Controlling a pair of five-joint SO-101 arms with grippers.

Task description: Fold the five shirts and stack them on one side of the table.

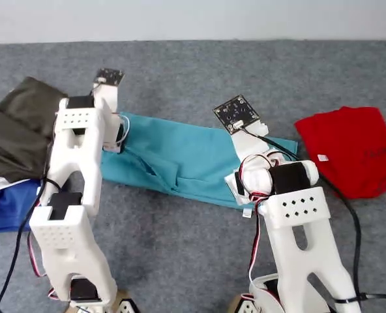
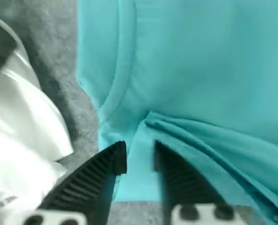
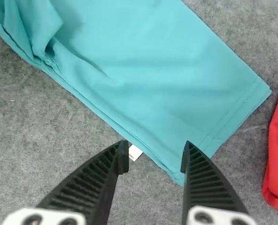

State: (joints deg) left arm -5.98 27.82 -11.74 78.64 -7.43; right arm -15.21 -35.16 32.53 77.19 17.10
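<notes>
The teal shirt (image 1: 180, 160) lies half-folded in a long strip across the grey bench (image 1: 180, 261); my left fingers (image 2: 121, 157), slightly parted, and right fingers (image 3: 121, 159), partly open, poise over opposite ends, likely needing to pinch both next.

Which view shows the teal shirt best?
The high view: the teal shirt lies there spread out at nearly its full length. The left wrist view shows a creased stretch of it; the right wrist view shows one hemmed corner.
</notes>
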